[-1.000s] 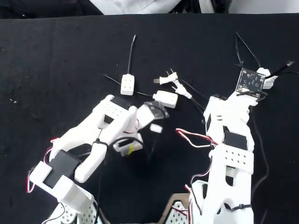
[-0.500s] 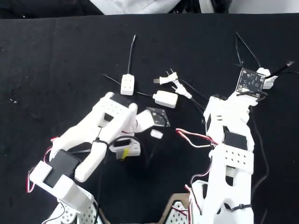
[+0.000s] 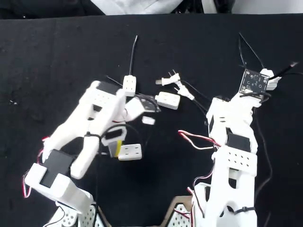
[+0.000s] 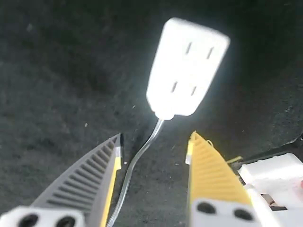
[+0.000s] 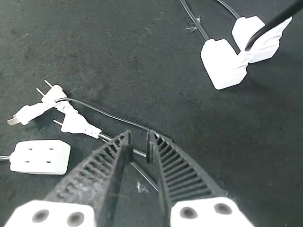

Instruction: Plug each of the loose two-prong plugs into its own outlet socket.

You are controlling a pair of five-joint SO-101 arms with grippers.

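Black cloth [image 3: 57, 56] covered the table; two white arms entered from the bottom edge of the high view. Upper outlet [image 3: 129, 85] lay flat left of centre, its cord [image 3: 134, 49] running toward the top edge. Centre outlet [image 3: 168, 100] lay just lower right of it, long side across the frame, slots up. Upper plug [image 3: 165, 81] and lower plug [image 3: 186, 92] lay loose and close together, just above and right of the centre outlet, in no socket. Whether a third plug sat in that cluster, could not tell. Left arm [image 3: 97, 106] slanted up from the lower left, its end beside a third, lower outlet. Left claw [image 4: 155, 138] stood wide apart and empty, lower outlet just past its tips, that outlet's lead [image 4: 137, 163] running between the fingers ungripped. Right arm [image 3: 236, 161] stood up the right half of the frame. Right claw [image 5: 139, 136] was all but together, a slit left, clamped on nothing, near the lower plug but apart from it. Two white blocks [image 5: 221, 64] lay side by side beyond it, kind unclear.
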